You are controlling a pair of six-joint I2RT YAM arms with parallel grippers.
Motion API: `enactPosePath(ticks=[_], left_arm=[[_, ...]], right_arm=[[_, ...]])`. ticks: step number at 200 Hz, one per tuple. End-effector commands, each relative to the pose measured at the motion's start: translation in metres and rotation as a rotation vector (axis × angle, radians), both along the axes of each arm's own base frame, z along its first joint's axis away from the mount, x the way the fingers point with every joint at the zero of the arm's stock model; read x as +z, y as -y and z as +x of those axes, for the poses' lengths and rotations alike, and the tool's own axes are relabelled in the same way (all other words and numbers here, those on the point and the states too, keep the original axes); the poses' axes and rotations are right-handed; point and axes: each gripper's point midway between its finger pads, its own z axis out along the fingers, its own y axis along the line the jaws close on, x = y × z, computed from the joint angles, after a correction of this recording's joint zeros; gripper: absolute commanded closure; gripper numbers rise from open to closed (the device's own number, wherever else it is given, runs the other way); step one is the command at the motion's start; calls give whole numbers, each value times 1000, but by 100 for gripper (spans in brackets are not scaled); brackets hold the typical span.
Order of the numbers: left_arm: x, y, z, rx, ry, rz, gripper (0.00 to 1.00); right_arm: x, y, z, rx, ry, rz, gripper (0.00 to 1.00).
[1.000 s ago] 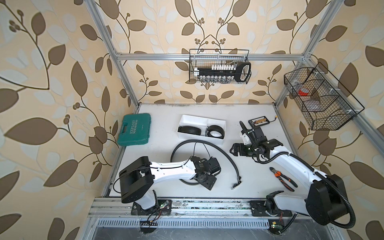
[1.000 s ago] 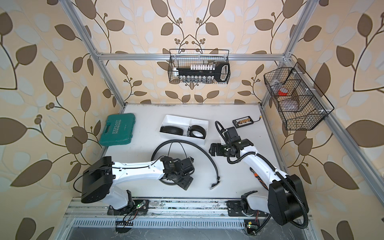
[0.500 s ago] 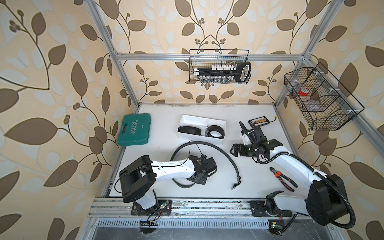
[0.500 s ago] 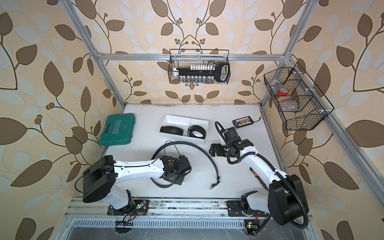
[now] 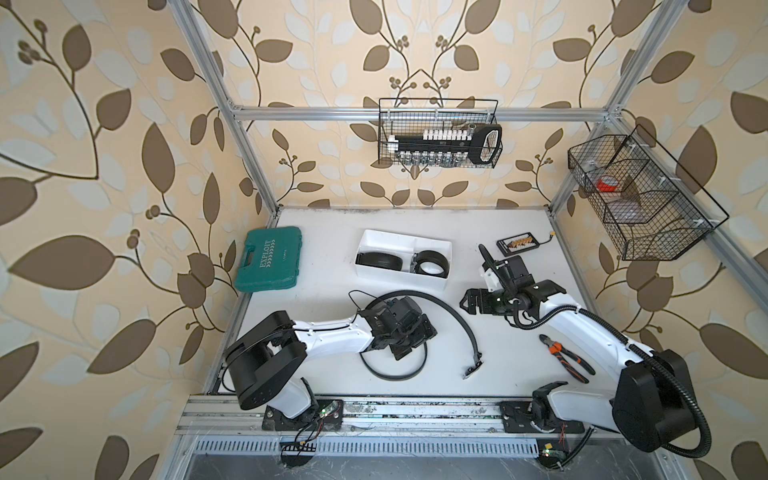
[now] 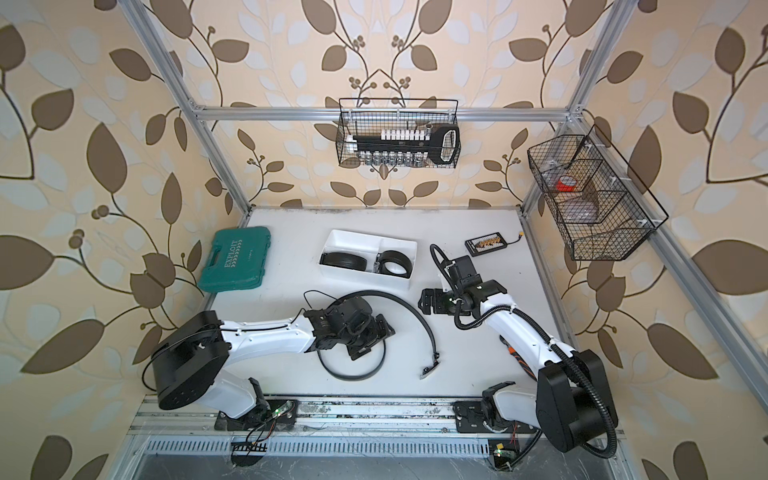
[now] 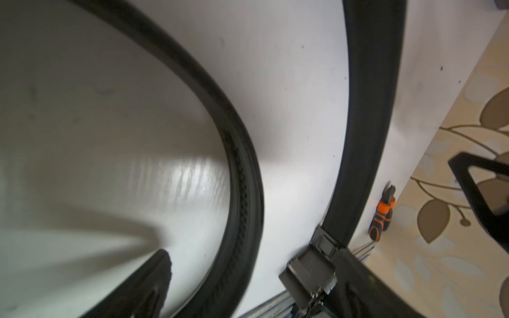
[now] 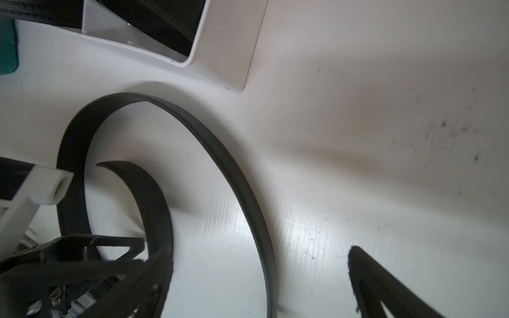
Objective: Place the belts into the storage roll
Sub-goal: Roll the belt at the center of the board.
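1. The left gripper (image 5: 415, 343) has its fingers (image 7: 154, 280) spread wide and released, with nothing clamped. In the left wrist view, 2 runs of the loose belt (image 7: 242, 170) cross the table between them. Whether a fingertip touches the strap cannot be told.
2. The right gripper (image 5: 469, 301) is also parted wide and empty. Its fingers (image 8: 385, 289) frame bare table, and the belt's arc (image 8: 237, 170) passes between them.
3. In both top views the loose belt (image 5: 455, 313) lies on the white table (image 5: 324, 232). It comes out from under the left wrist, bows toward the tray, sweeps past the right gripper and runs down toward the front rail. Its other part curls into a loop under and in front of the left gripper.
4. Its buckle (image 5: 473, 368) rests on the table near the front edge, apart from both grippers.
5. The storage roll (image 5: 399, 241) sits toward the back of the table, just behind the belt's arc and not touching it.
6. 2 belts are already in it, coiled: 1 flattened coil (image 5: 379, 261) in the left compartment and 1 round coil (image 5: 430, 272) in the right.
7. A green case (image 5: 268, 259) lies at the table's left edge. Orange-handled pliers (image 5: 563, 359) lie beside the right arm.
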Motion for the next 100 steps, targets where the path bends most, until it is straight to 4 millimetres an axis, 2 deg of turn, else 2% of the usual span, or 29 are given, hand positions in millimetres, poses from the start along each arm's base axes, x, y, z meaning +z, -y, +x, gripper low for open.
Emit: enactPosePath(ticks=[1,26,44,50,70,95,100], left_arm=[[48,-22,5,-139,225,96,1],[60,-51,16,-388,483,360,1],[61,-50,18,-701,658,486,1],[62,-54,25,-755,699,562,1],[63,-65,49,-937,790,805,1],[61,-68,59,-1248,842,984,4],[51,-69,61,-1316,829,1021,4]], right_arm=[[-4,0,-4,17,2,2,1],[-1,-1,-1,20,13,6,1],[0,0,1,18,21,5,1],[1,0,2,16,24,10,1],[0,2,4,11,27,26,1],[-2,2,5,8,32,60,1],[-1,1,6,9,35,68,1]])
